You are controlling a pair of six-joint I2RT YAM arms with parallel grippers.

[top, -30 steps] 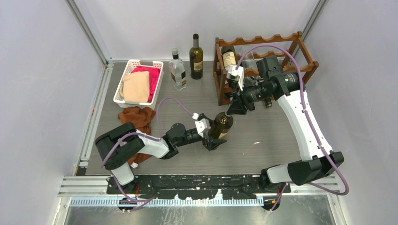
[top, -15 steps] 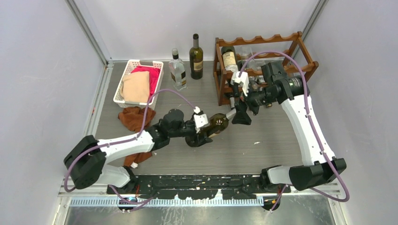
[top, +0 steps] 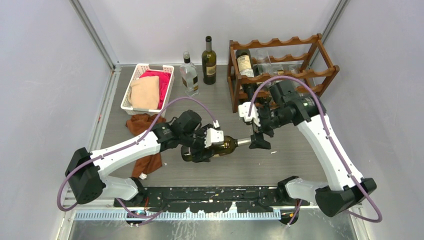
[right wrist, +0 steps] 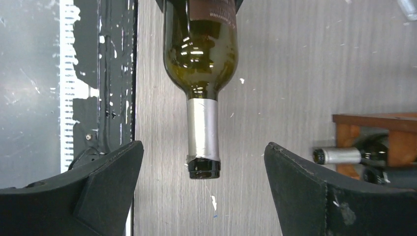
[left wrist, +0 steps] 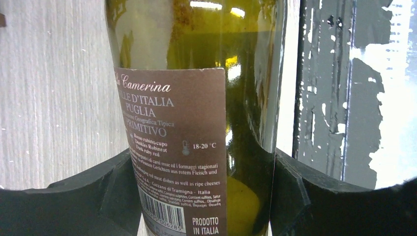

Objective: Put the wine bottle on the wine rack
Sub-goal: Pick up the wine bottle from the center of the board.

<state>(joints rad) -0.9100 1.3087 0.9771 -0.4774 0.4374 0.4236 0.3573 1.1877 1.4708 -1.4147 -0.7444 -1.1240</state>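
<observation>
My left gripper (top: 212, 146) is shut on the wine bottle (top: 227, 146), a dark green bottle held lying level above the table with its neck pointing right. In the left wrist view the black fingers (left wrist: 98, 191) press both sides of the bottle (left wrist: 172, 113) at its brown label. The right gripper (top: 260, 139) is open, its jaws standing wide on either side of the silver-foiled neck (right wrist: 202, 130) without touching it. The reddish-brown wine rack (top: 280, 42) stands at the back right and holds other bottles (top: 244, 62).
A white basket (top: 131, 85) with cloths is at the back left, and a brown cloth (top: 146, 125) lies in front of it. A clear bottle (top: 189, 75) and a dark bottle (top: 209, 60) stand upright left of the rack. The rack's corner (right wrist: 373, 123) shows right of the right gripper.
The left arm has tipped the bottle from a slant to lying level. The right gripper opened wide off the bottle's top and came down toward the front, around the neck.
</observation>
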